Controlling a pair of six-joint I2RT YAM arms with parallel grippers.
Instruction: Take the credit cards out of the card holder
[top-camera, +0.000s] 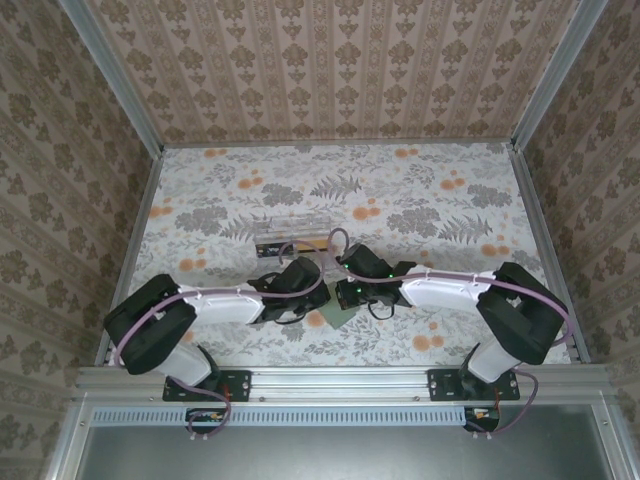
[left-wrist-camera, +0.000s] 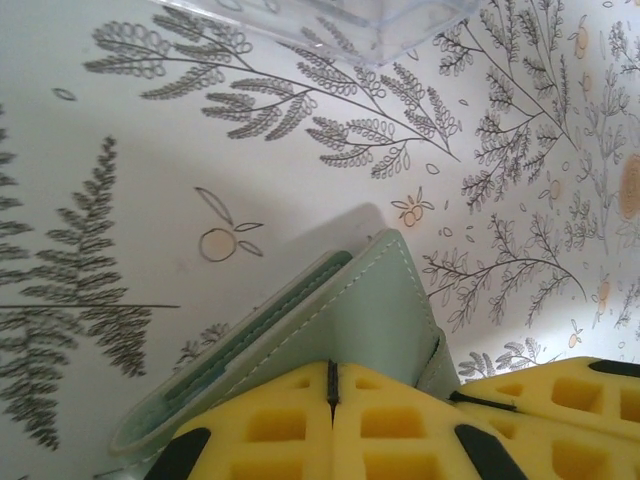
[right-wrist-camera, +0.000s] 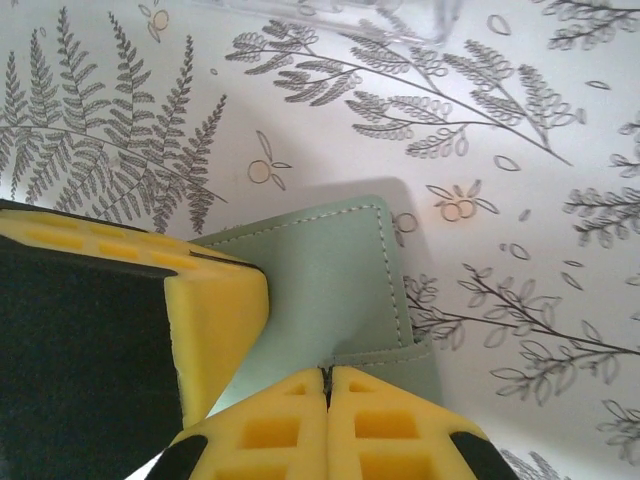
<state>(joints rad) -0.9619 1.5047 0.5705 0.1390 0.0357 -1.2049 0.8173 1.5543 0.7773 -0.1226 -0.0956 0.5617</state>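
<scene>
Left wrist: left gripper (left-wrist-camera: 332, 385) and right gripper (right-wrist-camera: 327, 385) both pinch card holder (left-wrist-camera: 370, 300) (clear box (left-wrist-camera: 380, 25) beyond).

- Left arm (top-camera: 225, 300): the base is bolted at the near edge. The upper link leans outward to the left and the forearm reaches inward to the right.
- Right arm (top-camera: 440, 290): mirrored pose, with the forearm reaching inward to the left.
- Left end effector (left-wrist-camera: 332, 378): angled downward, with its yellow pads (left-wrist-camera: 270, 420) pressed together along a closed seam.
- Right end effector (right-wrist-camera: 327, 382): also closed, pad against pad.
- Both end effectors converge at the centre, just beside each other. A left finger (right-wrist-camera: 215, 300) stands close beside the right pair.
</scene>
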